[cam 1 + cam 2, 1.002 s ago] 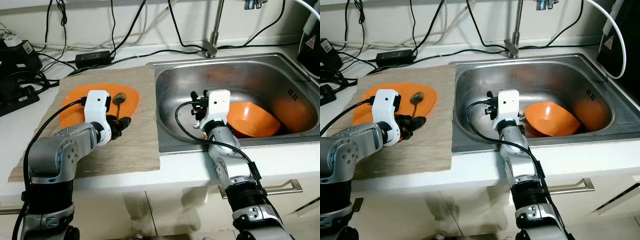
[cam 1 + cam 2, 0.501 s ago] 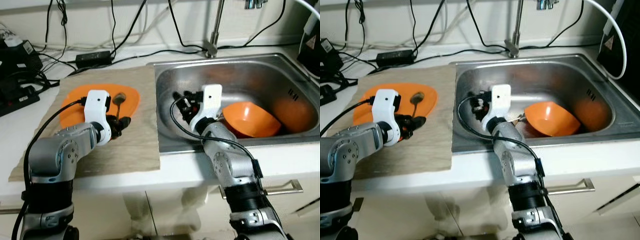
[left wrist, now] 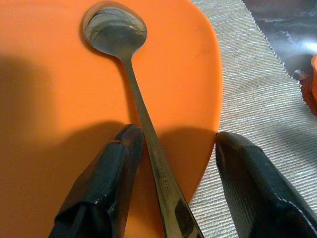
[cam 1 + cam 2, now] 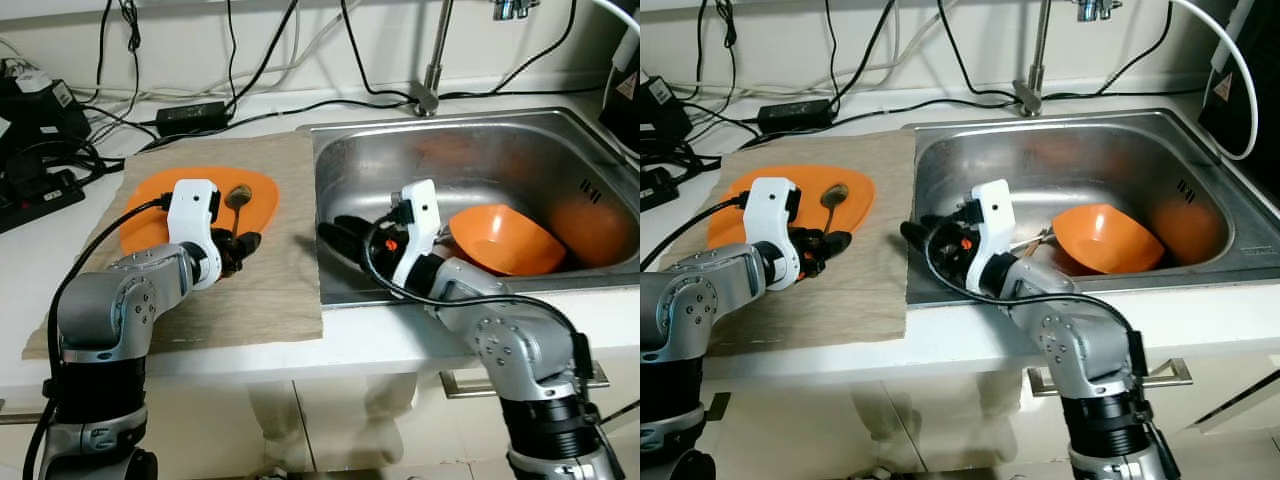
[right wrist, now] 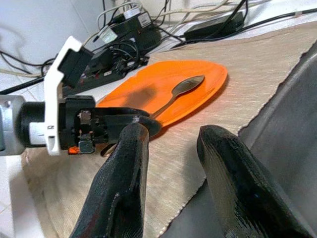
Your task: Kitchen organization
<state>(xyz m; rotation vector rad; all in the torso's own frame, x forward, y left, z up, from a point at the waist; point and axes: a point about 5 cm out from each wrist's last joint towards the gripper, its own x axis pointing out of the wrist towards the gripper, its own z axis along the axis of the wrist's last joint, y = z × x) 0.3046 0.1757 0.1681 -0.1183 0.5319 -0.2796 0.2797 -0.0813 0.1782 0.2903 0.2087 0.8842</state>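
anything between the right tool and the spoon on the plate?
Yes: the left tool straddles the spoon handle on the orange plate, open. The right tool, open, is over the sink left edge.

Even, bright indoor light fills both head views, which are sharp, with no motion blur. The steel sink (image 4: 470, 160) carries soft sheen and orange reflections at 3 o'clock. In the left wrist view, dark shadows fall on the orange plate (image 3: 49, 74) toward 7 o'clock. The right wrist view's near black fingers (image 5: 124, 198) look soft.
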